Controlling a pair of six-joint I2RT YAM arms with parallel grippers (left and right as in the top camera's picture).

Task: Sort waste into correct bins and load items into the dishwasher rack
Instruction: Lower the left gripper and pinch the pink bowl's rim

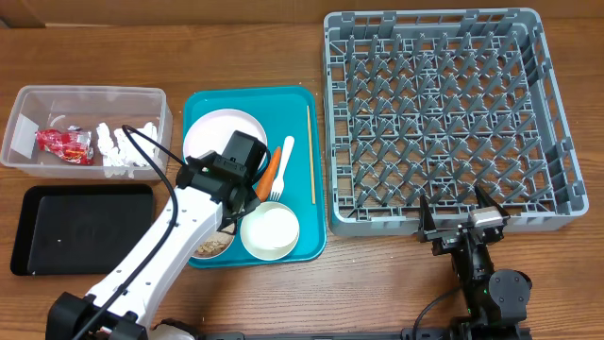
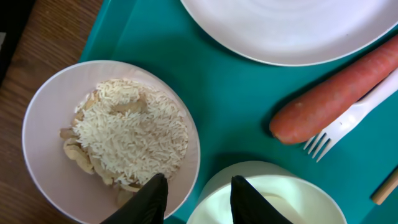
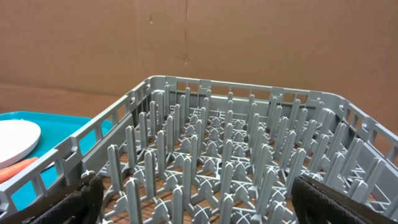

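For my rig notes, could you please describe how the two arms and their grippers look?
The left arm has white, rounded link covers with black joints, and a thin black cable loops along it. The left gripper has two black, tapered fingers. What shows of the right arm is black, with a silver part beside the right gripper, whose fingers are black too.

Teal serving tray [image 1: 293,99] left of centre on wooden table [image 1: 94,47]: rectangular, rounded corners, low raised rim, lying flat. Table mid-brown, long grain running left to right, a few darker streaks. Left wrist view: glossy tray [image 2: 236,106] floor across most of frame, strip of table [image 2: 43,37] at upper left. Right wrist view: tray [image 3: 37,118] corner at far left, plain brown cardboard wall [image 3: 280,43] across the background, vertical seam near its middle, fainter crease lines beside it.
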